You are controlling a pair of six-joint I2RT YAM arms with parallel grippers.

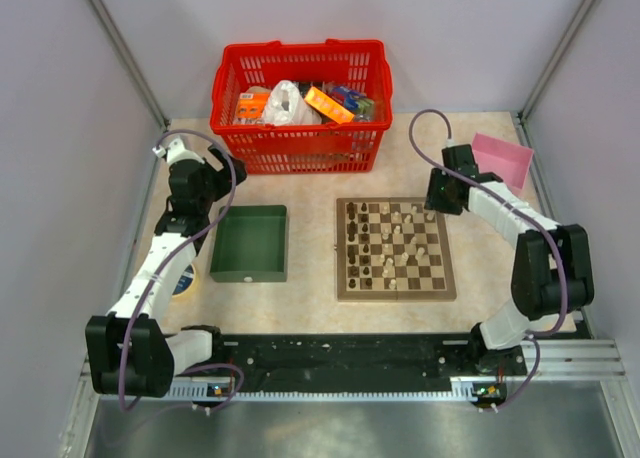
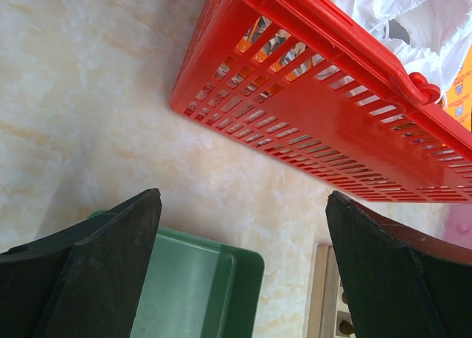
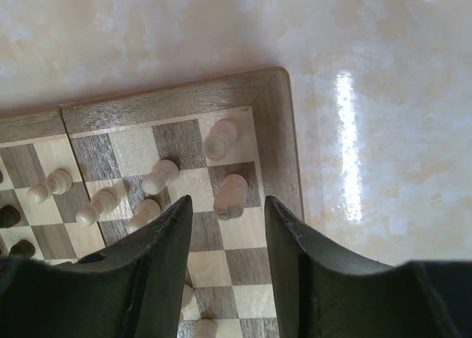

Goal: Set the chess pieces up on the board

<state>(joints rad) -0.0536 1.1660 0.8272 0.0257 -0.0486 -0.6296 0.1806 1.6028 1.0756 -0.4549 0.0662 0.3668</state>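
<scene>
The wooden chessboard (image 1: 396, 249) lies right of centre, with dark and pale chess pieces (image 1: 390, 238) standing scattered over it. My right gripper (image 1: 437, 191) hovers open over the board's far right corner. In the right wrist view its open fingers (image 3: 166, 235) frame a pale piece (image 3: 231, 194) by the board rim (image 3: 276, 131); other pale pieces (image 3: 158, 177) stand to the left. My left gripper (image 1: 215, 173) is open and empty above the far end of the green tray; its dark fingers (image 2: 118, 242) frame bare table in the left wrist view.
A red basket (image 1: 300, 103) full of packaged items stands at the back, close to my left gripper. The green tray (image 1: 250, 243) lies left of the board. A pink container (image 1: 503, 158) sits at the far right. A tape roll (image 1: 185, 278) lies by the left arm.
</scene>
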